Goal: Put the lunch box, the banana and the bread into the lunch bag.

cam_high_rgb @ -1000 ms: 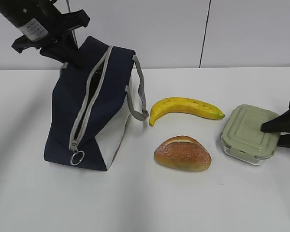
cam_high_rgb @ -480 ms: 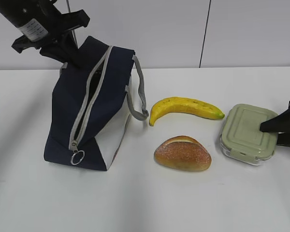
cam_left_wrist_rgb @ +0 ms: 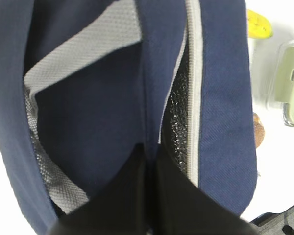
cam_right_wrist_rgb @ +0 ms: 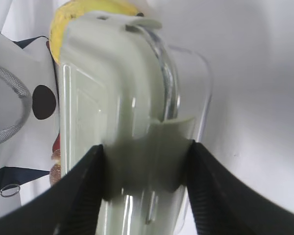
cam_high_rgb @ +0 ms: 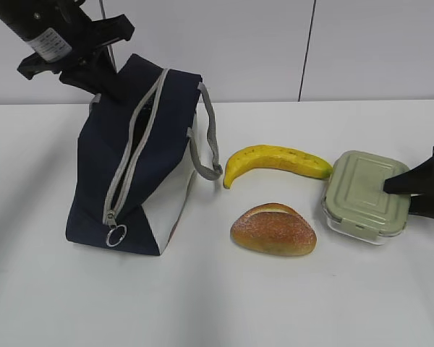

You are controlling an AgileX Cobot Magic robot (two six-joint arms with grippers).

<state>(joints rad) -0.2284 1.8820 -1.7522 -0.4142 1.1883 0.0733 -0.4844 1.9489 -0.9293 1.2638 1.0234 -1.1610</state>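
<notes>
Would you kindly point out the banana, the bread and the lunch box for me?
banana point(cam_high_rgb: 275, 160): exterior view, middle of its yellow curve.
bread point(cam_high_rgb: 273, 230): exterior view, centre of the brown crust.
lunch box point(cam_high_rgb: 363, 188): exterior view, flat middle of the green lid.

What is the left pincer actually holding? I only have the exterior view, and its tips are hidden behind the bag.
Observer: The left pincer is shut on a fold of navy fabric on the lunch bag, beside the zipper opening.
Operator: Right one on the box?
Observer: Yes. The right pincer has a finger against each side of the lunch box.
Operator: Anything inside the bag?
Observer: Only silver lining shows through the gap; the rest is hidden.
</notes>
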